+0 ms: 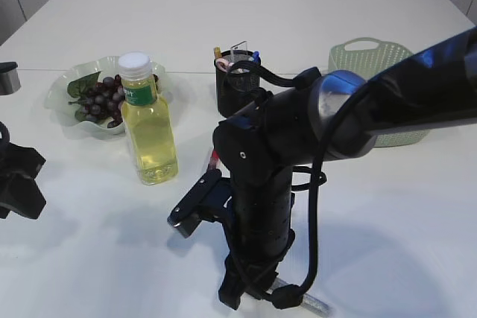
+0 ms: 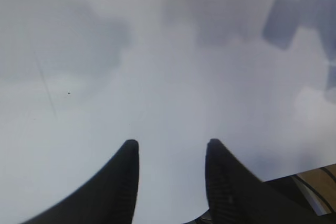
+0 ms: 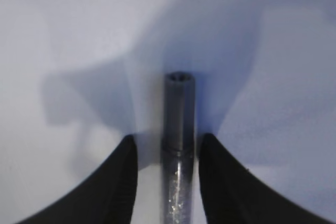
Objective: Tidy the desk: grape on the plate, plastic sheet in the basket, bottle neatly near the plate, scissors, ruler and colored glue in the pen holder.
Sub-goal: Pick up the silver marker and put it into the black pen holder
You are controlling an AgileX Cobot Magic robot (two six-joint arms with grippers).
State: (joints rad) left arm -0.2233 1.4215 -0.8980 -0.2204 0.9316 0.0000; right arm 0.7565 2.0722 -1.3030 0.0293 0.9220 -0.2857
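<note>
Right wrist view: right pincer [image 3: 164, 153] part-open astride the glitter glue tube [image 3: 178, 145], grip uncertain.

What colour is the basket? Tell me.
Pale green, with a perforated wall; the basket shows best in the exterior view, partly hidden by the right arm.

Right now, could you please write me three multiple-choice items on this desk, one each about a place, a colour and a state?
1. Where are the grapes?
A. in the basket
B. on the plate
C. in the pen holder

2. What colour is the bottle cap?
A. white
B. red
C. black

3. What lies between the right gripper fingers?
A. nothing
B. scissors
C. a glitter glue tube

Answers: 1 B, they sit on the pale green plate behind the bottle. 2 A, the cap on top is white. 3 C, the glue tube runs between the fingers in the right wrist view.
</note>
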